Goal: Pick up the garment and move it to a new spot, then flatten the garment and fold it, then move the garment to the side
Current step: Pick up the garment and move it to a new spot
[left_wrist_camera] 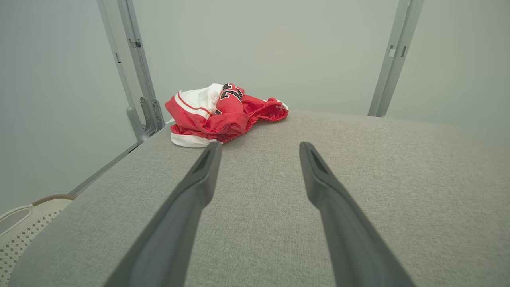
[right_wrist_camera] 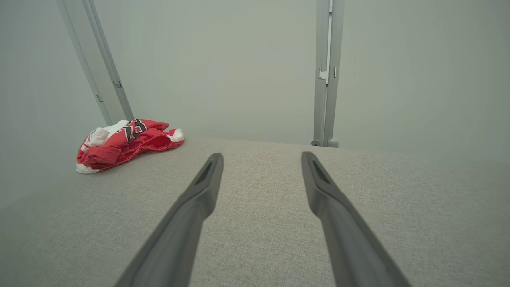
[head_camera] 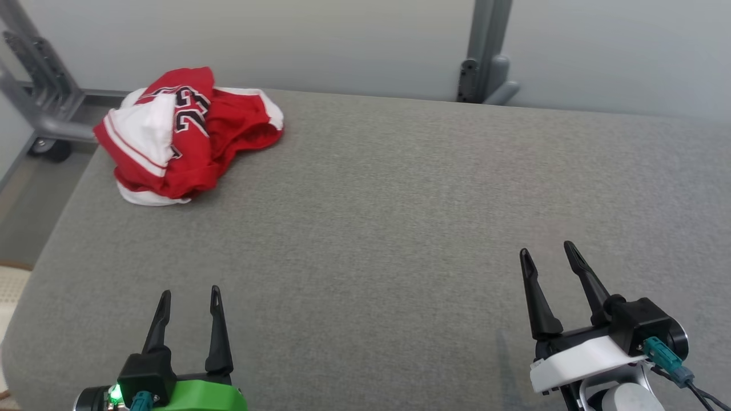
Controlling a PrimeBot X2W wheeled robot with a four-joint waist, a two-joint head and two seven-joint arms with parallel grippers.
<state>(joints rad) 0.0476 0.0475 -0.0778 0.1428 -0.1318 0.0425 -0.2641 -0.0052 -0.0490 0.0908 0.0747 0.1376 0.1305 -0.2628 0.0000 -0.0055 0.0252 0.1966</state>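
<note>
The head camera is looking forward and down onto the desk (head_camera: 400, 228) from above. Each wrist camera is sitting low near its surface, facing the far wall (left_wrist_camera: 279, 48); all three are sharing the far-left corner holding the garment (head_camera: 183, 137)

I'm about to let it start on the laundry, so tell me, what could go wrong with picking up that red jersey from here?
The jersey lies bunched at the table's far left corner; a nudge could push it off the edge.
Its layers are crumpled together, so a pinch may catch several folds and hinder flattening.
The metal frame stands close behind the jersey; the open left gripper might bump the frame while reaching.
</note>
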